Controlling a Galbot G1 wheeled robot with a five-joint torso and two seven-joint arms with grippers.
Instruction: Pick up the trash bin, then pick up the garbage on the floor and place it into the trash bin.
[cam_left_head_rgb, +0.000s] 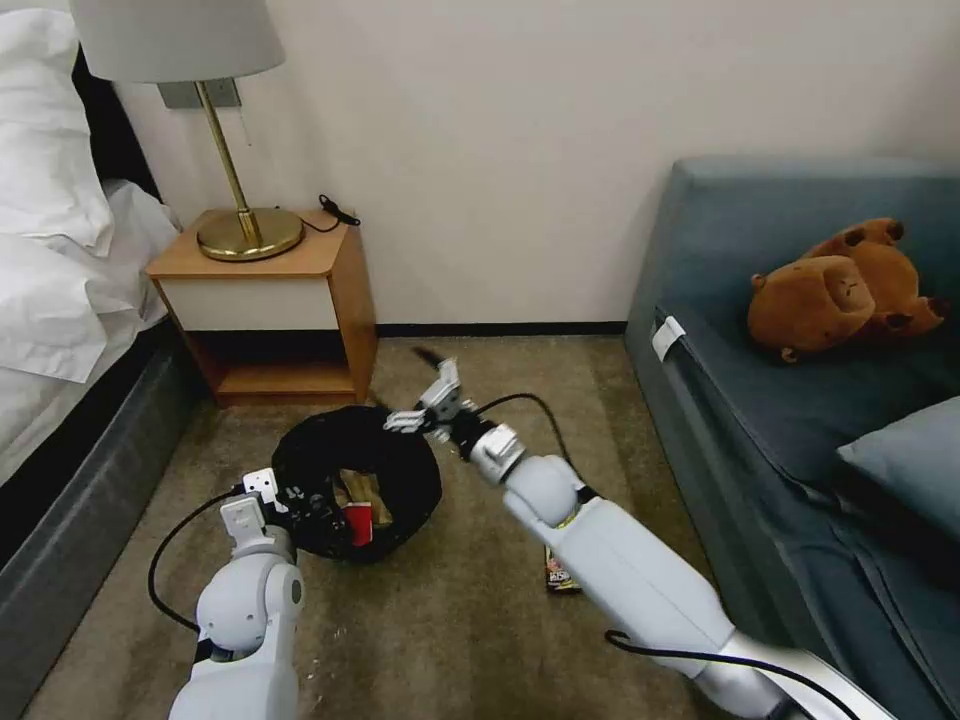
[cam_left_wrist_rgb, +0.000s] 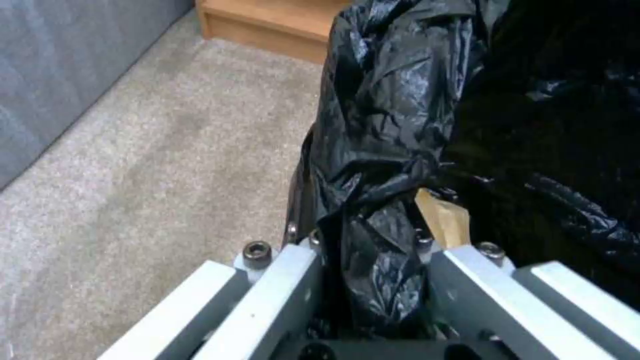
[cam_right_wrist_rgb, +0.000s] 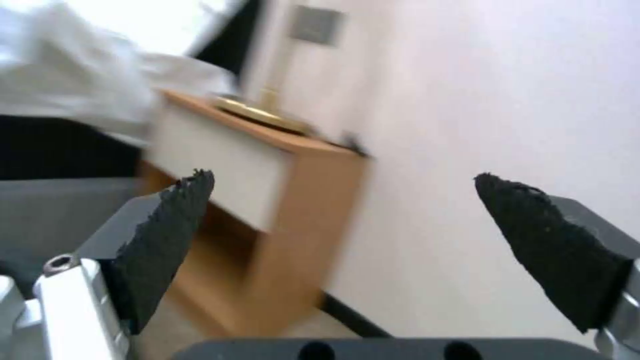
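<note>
The trash bin (cam_left_head_rgb: 400, 470), lined with a crinkly black bag, hangs tilted above the carpet. My left gripper (cam_left_head_rgb: 287, 497) is shut on its near rim, and the left wrist view shows the gripper (cam_left_wrist_rgb: 370, 250) pinching the folded black bag (cam_left_wrist_rgb: 393, 115). Inside the bin lie a crumpled brown paper bag (cam_left_head_rgb: 366, 493) and a red wrapper (cam_left_head_rgb: 359, 523). My right gripper (cam_left_head_rgb: 424, 401) is open and empty just over the bin's far right rim, with its black pads (cam_right_wrist_rgb: 167, 235) wide apart. A dark-gold snack wrapper (cam_left_head_rgb: 560, 577) lies on the floor, partly hidden under my right arm.
A wooden nightstand (cam_left_head_rgb: 290, 300) with a brass lamp (cam_left_head_rgb: 245, 232) stands at the wall behind the bin. The bed (cam_left_head_rgb: 60, 330) runs along the left. A blue sofa (cam_left_head_rgb: 800, 420) with a brown plush toy (cam_left_head_rgb: 840, 290) lines the right. Carpet lies open between them.
</note>
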